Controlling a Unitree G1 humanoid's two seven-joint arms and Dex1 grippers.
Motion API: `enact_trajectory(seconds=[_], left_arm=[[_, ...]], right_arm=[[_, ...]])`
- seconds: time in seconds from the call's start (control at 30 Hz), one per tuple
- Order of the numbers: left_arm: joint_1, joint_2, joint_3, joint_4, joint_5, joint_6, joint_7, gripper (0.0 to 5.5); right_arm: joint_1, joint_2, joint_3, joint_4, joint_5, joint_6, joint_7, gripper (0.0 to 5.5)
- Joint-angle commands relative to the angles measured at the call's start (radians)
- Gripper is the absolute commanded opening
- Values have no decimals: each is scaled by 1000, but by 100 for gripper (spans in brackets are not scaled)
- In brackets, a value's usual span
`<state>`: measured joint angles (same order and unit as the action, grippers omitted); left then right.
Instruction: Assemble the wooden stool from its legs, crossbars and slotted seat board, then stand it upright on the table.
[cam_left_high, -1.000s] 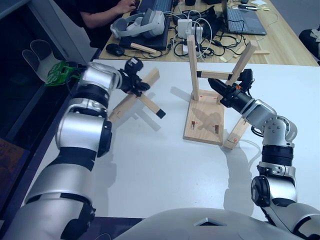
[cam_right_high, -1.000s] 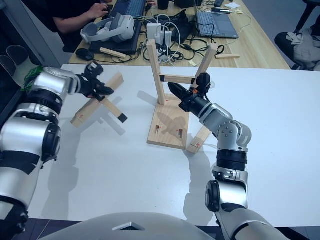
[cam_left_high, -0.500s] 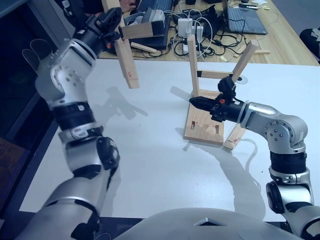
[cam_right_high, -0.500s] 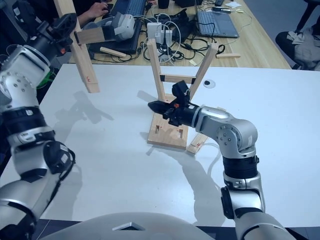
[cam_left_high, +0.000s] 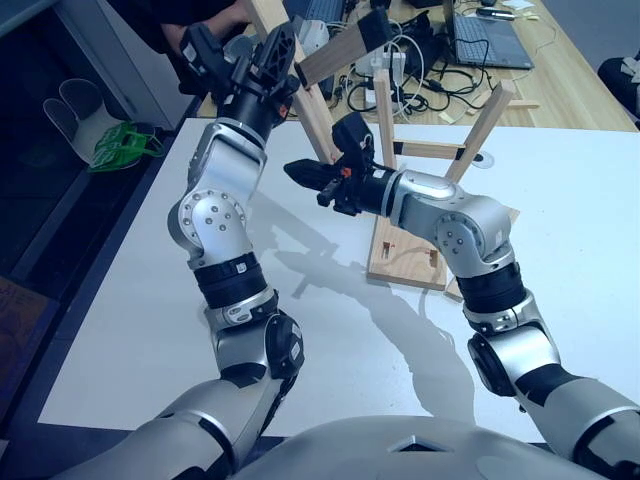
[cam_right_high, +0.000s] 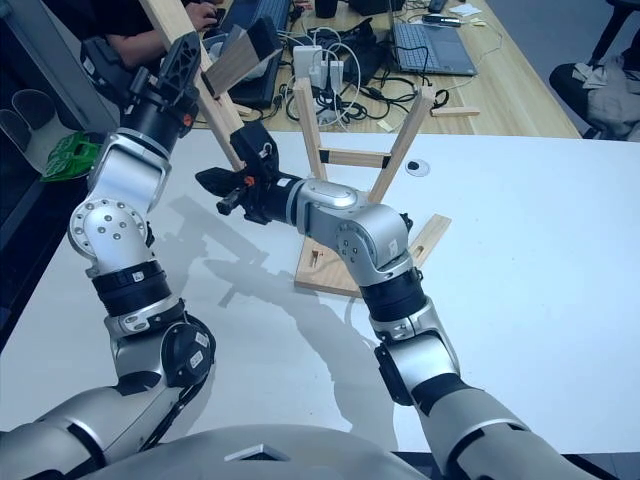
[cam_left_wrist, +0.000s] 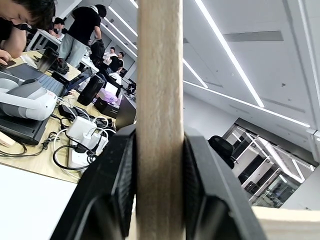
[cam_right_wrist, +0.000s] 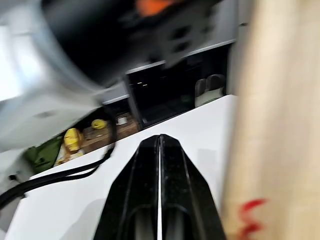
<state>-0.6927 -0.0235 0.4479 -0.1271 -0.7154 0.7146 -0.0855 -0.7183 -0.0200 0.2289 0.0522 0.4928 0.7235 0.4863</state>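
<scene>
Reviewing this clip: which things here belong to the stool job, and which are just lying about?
Job:
- leg-and-crossbar piece, held up in the left tool
- seat board carrying two legs and a crossbar
- right tool, shut

Lying about:
- laptop
- chargers
- green object

White table, slotted seat board lying flat on it, loose leg just beside

We see the seat board lying on the table, with two legs rising from its far end. At ten o'clock from it, above the table, our left gripper holds a spare leg, and our right gripper is just beside that leg's lower end. A desk lies at twelve.
</scene>
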Motion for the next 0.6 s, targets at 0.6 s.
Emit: enact_trajectory(seconds=[0.6], left_arm=[[85, -39, -97, -136, -88, -57, 200, 103]], right_arm=[[34, -308, 23, 164, -209, -176, 352, 0]])
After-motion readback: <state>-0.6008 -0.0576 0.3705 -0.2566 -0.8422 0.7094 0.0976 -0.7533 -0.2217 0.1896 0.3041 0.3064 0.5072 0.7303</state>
